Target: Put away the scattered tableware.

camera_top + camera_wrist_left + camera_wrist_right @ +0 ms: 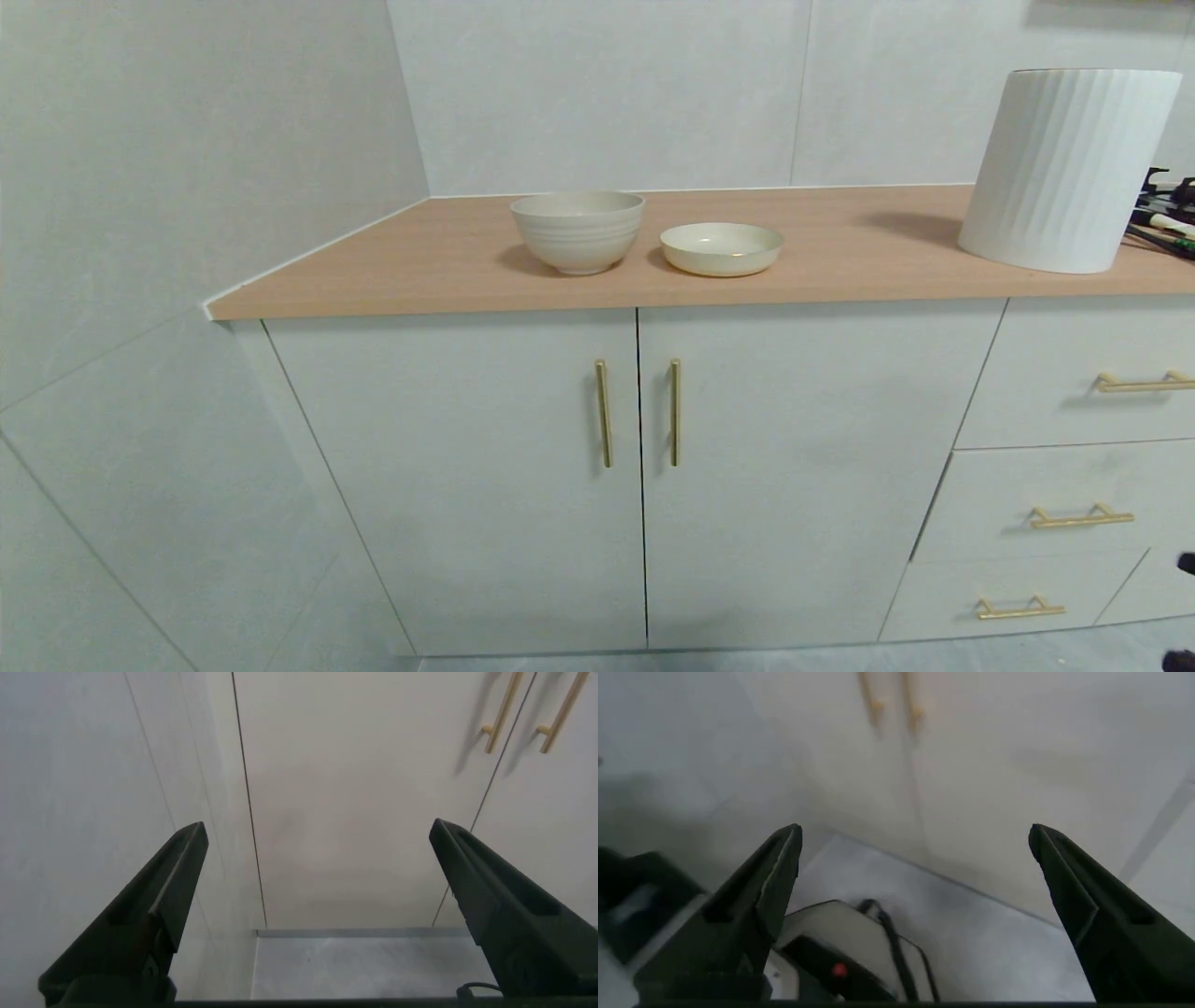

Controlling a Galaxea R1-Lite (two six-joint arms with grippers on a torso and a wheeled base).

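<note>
A deep ribbed cream bowl (578,231) and a shallow cream dish (721,248) stand side by side on the wooden counter (840,252), near its front edge above the double cabinet doors (639,467). My left gripper (318,840) is open and low down, facing the bottom of the cabinet front with the gold handles (500,714) above it. My right gripper (915,840) is open too, held low before the cabinet base and floor, with gold handles (892,700) beyond it. Neither gripper holds anything.
A tall white ribbed cylinder (1069,168) stands at the counter's right, with dark utensils (1167,219) behind it. Drawers with gold handles (1083,515) lie right of the doors. A tiled wall (140,280) closes off the left side.
</note>
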